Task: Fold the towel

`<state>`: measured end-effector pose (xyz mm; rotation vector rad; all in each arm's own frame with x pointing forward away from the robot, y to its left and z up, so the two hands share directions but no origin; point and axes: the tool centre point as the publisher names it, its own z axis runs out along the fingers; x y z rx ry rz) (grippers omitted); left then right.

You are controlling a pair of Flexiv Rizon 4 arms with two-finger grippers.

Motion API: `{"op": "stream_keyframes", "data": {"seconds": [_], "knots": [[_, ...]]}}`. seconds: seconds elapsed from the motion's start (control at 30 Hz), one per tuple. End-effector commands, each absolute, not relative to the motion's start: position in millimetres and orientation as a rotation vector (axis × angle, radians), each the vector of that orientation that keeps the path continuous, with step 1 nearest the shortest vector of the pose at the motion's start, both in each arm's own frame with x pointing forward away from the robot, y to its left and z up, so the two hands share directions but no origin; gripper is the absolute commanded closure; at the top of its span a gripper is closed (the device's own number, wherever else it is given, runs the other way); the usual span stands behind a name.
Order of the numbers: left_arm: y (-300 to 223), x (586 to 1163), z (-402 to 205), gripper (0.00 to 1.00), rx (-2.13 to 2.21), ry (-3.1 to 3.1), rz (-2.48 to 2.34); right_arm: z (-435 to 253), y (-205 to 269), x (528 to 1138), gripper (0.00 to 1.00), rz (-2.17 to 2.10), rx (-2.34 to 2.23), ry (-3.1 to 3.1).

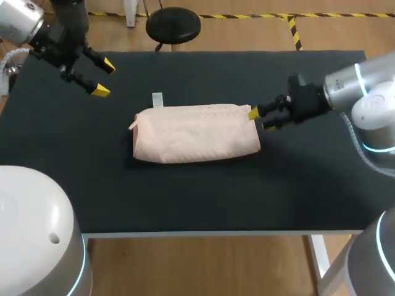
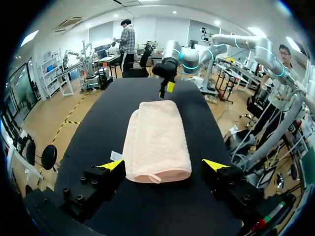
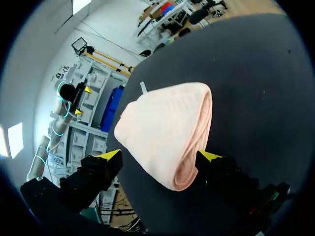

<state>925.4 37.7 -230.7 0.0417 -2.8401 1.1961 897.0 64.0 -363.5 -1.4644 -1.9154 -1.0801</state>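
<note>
Pink towel, already folded to a thick oblong, mid-table; right gripper spread at one end, left gripper spread, well apart; judged near-finished, any last fold needing that end pinched.

Head view: from above and behind, we look down on the whole table.
Left wrist view: near the far left corner, facing along the table.
Right wrist view: low and close at the towel's right end.
Shared: we see the towel in all three.
</note>
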Motion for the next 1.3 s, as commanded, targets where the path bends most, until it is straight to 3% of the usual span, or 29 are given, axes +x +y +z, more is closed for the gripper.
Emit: {"op": "stream_keyframes", "data": {"seconds": [0.03, 1.3], "knots": [[37.8, 925.3, -231.7, 0.0, 0.041, -2.841, 1.198, -368.5, 64.4, 912.1, 0.0, -0.901, -1.409, -1.938], [37.8, 925.3, -231.7, 0.0, 0.041, -2.841, 1.198, -418.9, 101.6, 918.9, 0.0, -0.841, -1.471, -1.876]]}}
